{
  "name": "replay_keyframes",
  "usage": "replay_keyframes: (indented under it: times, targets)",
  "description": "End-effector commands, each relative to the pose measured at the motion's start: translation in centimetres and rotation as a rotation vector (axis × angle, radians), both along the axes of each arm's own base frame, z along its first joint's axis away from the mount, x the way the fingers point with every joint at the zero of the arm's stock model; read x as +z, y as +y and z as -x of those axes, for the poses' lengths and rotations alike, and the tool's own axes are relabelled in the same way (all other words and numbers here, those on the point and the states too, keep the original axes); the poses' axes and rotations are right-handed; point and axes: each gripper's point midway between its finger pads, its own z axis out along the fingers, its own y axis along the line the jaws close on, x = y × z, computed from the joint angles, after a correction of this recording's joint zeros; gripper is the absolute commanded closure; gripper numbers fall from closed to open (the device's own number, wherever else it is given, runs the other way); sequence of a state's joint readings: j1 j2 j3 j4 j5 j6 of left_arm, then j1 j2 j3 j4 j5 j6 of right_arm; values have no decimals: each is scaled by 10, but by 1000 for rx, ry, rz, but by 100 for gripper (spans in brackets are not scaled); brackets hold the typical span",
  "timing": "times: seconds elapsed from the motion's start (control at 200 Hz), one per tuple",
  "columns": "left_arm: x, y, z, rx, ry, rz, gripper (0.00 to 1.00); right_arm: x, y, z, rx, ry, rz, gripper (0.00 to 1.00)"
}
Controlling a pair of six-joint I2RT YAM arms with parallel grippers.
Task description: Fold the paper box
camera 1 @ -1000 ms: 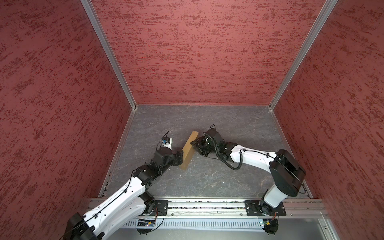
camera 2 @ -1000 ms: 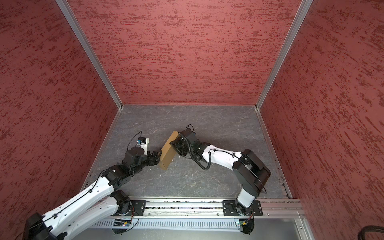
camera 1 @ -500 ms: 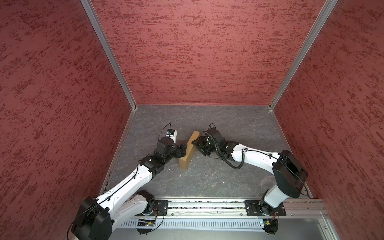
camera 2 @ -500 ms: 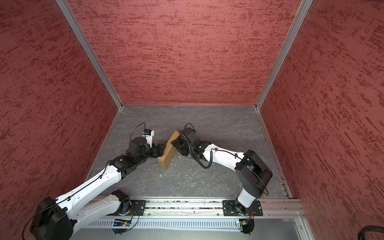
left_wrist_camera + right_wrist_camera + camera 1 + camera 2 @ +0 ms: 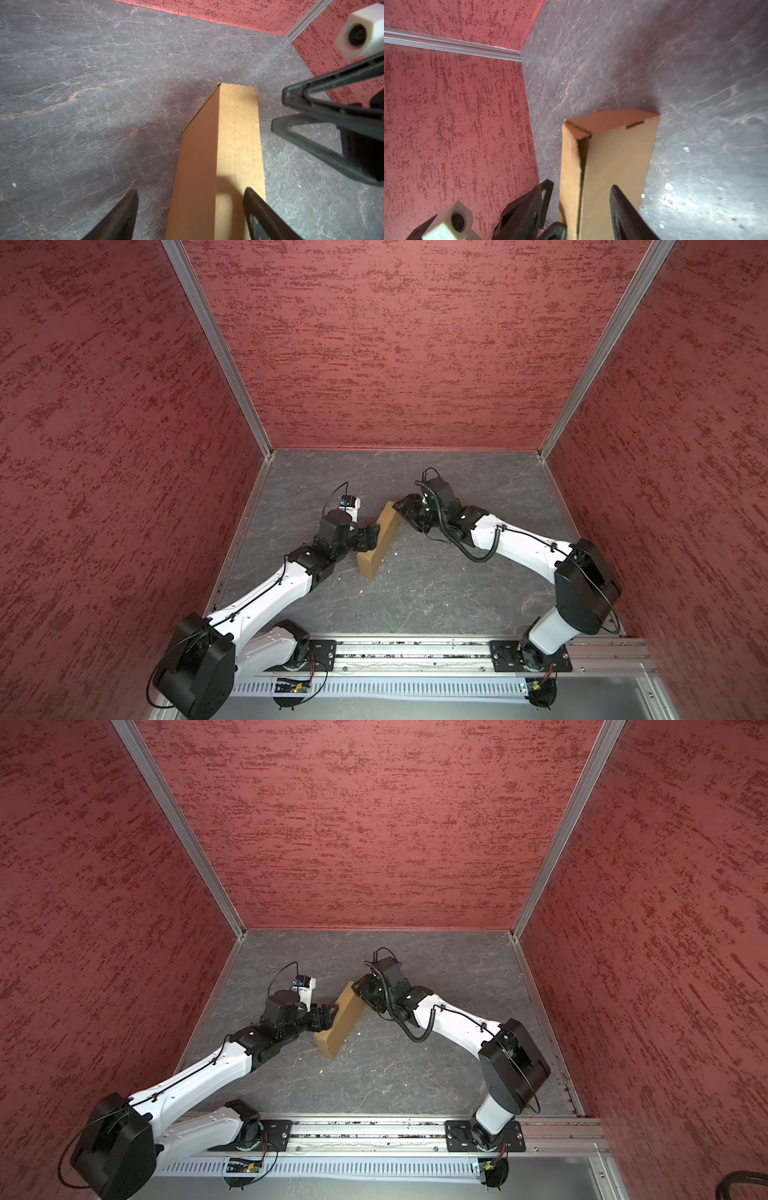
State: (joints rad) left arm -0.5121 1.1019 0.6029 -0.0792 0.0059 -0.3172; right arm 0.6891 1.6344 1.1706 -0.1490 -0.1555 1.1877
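The paper box (image 5: 371,562) (image 5: 337,1034) is a flat tan cardboard box standing on one narrow edge on the grey floor, running from near left to far right. My left gripper (image 5: 372,536) (image 5: 329,1013) reaches in from the left at the box's middle. In the left wrist view the left gripper (image 5: 190,190) is open, its fingers on either side of the paper box (image 5: 218,145), with floor showing beside one finger. My right gripper (image 5: 400,508) (image 5: 356,987) is at the box's far end. In the right wrist view the right gripper (image 5: 580,186) is open around the paper box (image 5: 616,149).
Red textured walls close in the left, back and right sides of the floor (image 5: 436,593). An aluminium rail (image 5: 415,649) with both arm bases runs along the front. Small white crumbs (image 5: 668,186) lie on the floor near the box.
My left gripper has moved forward and to the right, up against the box's middle. The box has stayed where it was, and my right gripper has moved up and toward the box's far end.
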Motion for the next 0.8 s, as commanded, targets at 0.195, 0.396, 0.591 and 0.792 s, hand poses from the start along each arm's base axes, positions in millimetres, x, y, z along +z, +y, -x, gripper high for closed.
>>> replay_keyframes:
  times: [0.195,0.396,0.591,0.792]
  targets:
    - [-1,-1,-3,-4,-8,7,21,18,-15,-31,54,-77,40,50]
    - [-10,1,0,6,10,8,21,15,-1,-39,132,-87,50,52]
    - [-10,2,1,10,9,13,21,3,3,-41,163,-72,79,53]
    - [-11,2,1,7,12,13,21,-9,7,-40,189,-53,90,53]
